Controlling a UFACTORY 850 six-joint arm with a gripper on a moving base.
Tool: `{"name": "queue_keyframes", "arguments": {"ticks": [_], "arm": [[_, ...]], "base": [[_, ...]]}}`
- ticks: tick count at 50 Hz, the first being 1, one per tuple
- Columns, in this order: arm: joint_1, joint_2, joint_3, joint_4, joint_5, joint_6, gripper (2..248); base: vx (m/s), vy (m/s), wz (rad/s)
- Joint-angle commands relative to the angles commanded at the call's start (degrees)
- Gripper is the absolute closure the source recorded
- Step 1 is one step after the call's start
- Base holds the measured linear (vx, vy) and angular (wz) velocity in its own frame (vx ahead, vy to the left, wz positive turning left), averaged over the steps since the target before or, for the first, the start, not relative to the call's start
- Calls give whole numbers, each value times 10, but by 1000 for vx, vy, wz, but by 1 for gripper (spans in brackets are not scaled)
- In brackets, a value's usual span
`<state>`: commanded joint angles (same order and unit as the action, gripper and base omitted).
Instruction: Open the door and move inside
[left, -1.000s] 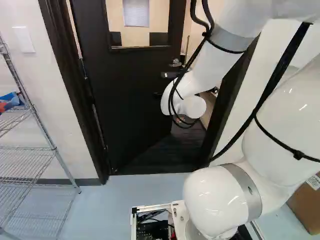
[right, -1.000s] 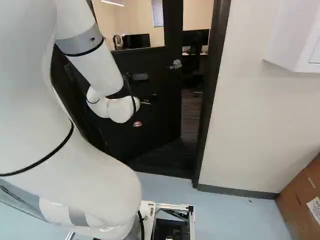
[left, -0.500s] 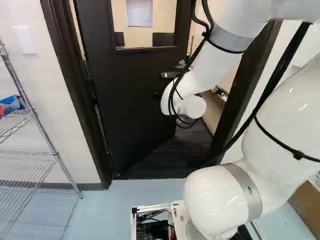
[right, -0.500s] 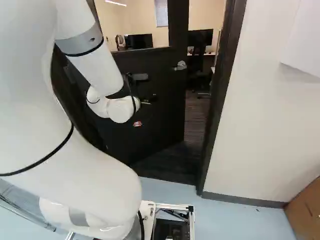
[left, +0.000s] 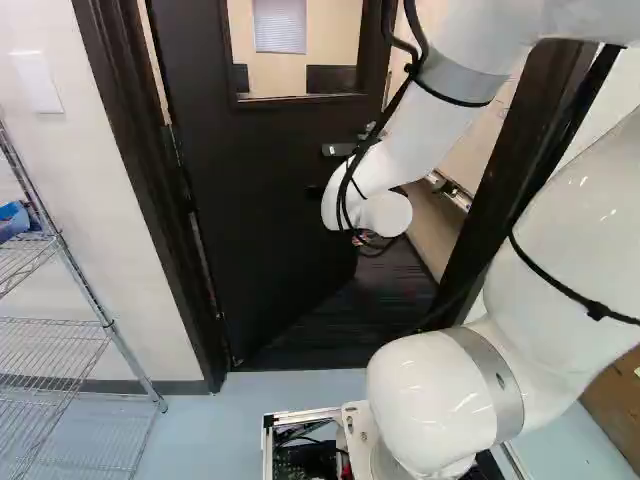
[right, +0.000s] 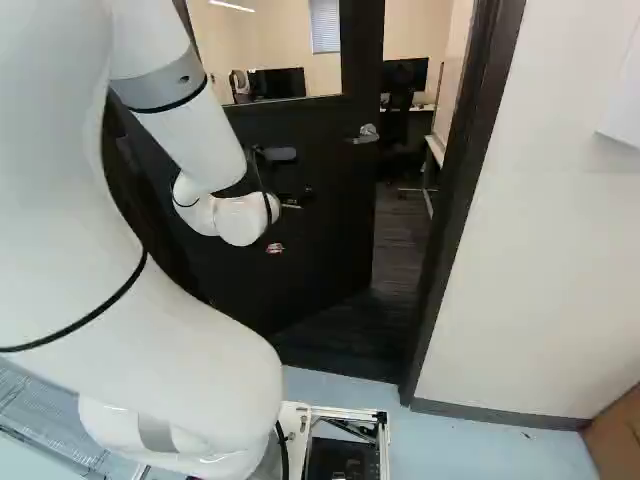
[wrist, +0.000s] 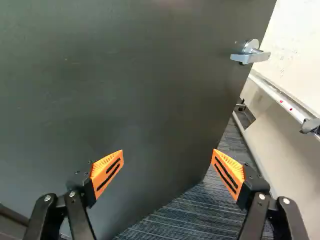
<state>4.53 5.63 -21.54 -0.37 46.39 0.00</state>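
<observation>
No legible text, labels, numbers or signs.

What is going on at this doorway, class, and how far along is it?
A white, jointed robot arm is at a dark, flat door standing partly open, swung away from the robot. Its black tool with orange pads is open before the door, holding nothing, clear of the silver metal lever handle. Dark striped carpet shows through the gap; the base has not yet gone inside.
</observation>
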Motion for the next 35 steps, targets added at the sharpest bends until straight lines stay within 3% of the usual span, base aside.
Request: {"name": "queue_keyframes", "arguments": {"ticks": [35], "arm": [[0,0,0,0,0,0,3]], "base": [[97,43,-11]]}}
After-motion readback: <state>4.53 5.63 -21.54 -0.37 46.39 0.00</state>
